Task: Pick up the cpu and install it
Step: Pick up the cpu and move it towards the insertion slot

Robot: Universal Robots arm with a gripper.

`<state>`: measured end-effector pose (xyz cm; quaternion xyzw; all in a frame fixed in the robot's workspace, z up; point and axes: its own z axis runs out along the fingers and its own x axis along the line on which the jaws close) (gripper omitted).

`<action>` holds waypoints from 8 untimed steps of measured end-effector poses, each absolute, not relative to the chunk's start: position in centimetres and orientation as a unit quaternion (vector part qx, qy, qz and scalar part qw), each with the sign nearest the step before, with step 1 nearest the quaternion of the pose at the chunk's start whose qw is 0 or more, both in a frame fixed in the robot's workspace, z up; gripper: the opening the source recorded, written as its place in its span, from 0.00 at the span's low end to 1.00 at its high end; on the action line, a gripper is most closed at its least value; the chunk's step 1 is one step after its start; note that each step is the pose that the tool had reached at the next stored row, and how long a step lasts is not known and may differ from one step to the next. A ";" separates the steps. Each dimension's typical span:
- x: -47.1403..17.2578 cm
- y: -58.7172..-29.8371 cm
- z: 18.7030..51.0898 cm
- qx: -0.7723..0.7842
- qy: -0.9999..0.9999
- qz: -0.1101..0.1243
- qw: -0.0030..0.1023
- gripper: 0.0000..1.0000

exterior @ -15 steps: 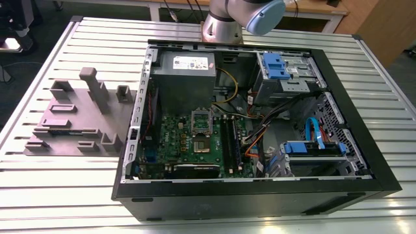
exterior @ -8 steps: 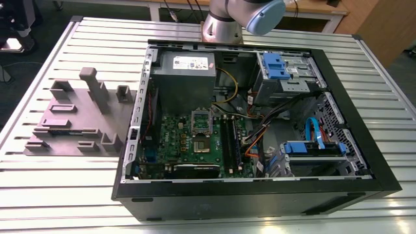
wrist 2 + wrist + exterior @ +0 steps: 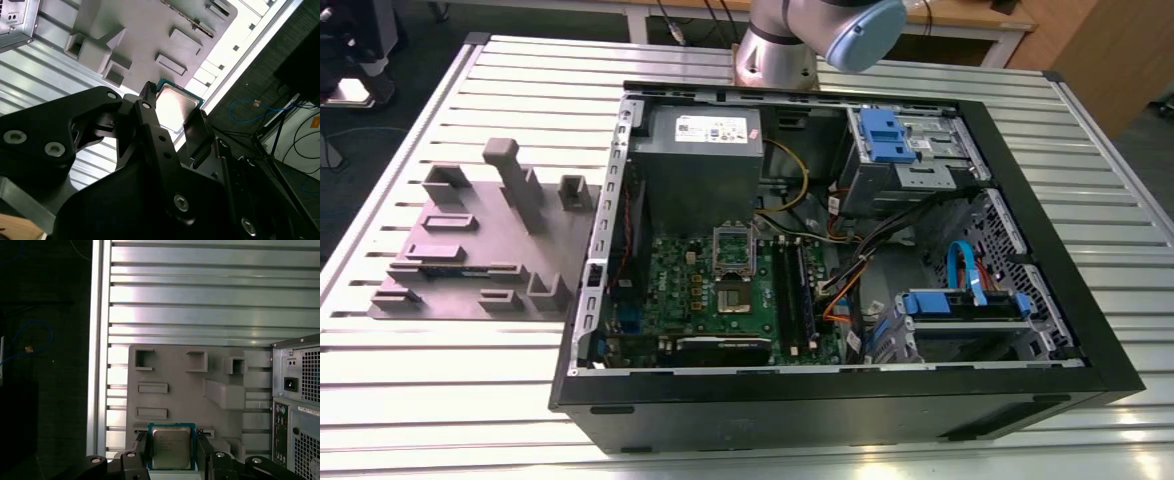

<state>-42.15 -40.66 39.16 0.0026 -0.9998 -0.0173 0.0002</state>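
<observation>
Here, in both wrist views, the gripper (image 3: 171,456) is clasping the cpu (image 3: 171,445) between its fingers by two opposite edges, holding it by the edge of the grey tray (image 3: 175,400) lying on the slatted bench (image 3: 454,400) left of the open computer case (image 3: 854,400).

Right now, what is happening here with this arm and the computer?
The arm's end effector holds the cpu between its fingers, high over the grey tray on the slatted table. The open case lies beside the tray. The cpu is not yet in it.
</observation>
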 end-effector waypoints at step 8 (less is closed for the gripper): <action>-41.4 -40.7 39.2 0.003 -1.000 -0.017 0.000 0.47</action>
